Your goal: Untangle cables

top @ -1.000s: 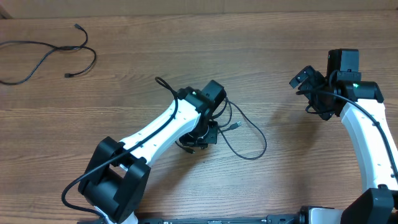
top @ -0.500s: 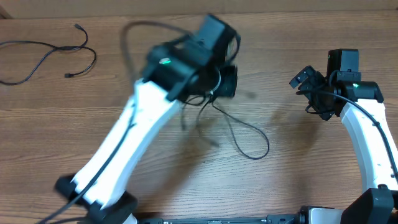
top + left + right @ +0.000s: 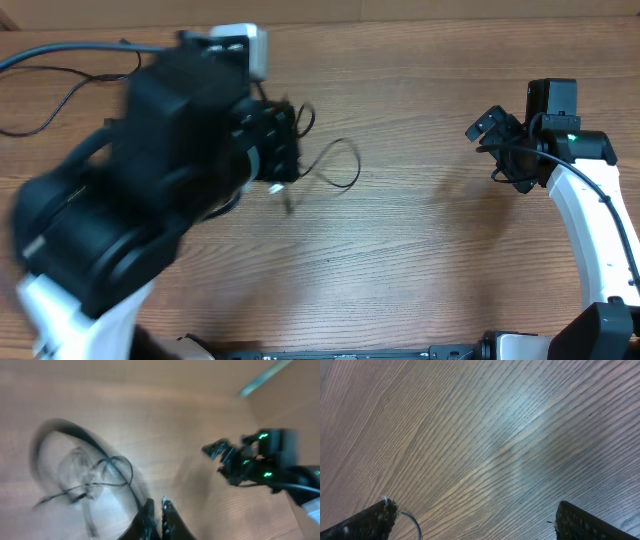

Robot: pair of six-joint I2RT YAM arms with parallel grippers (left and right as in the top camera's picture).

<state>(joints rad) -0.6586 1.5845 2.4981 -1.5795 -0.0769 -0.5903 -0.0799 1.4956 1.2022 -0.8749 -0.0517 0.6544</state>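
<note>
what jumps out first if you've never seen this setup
The left arm looms huge and blurred at the left of the overhead view, a thin black cable dangling from its closed jaws. At the right, the right gripper hangs open over the wooden table, and another cable lies at the far left corner.
</note>
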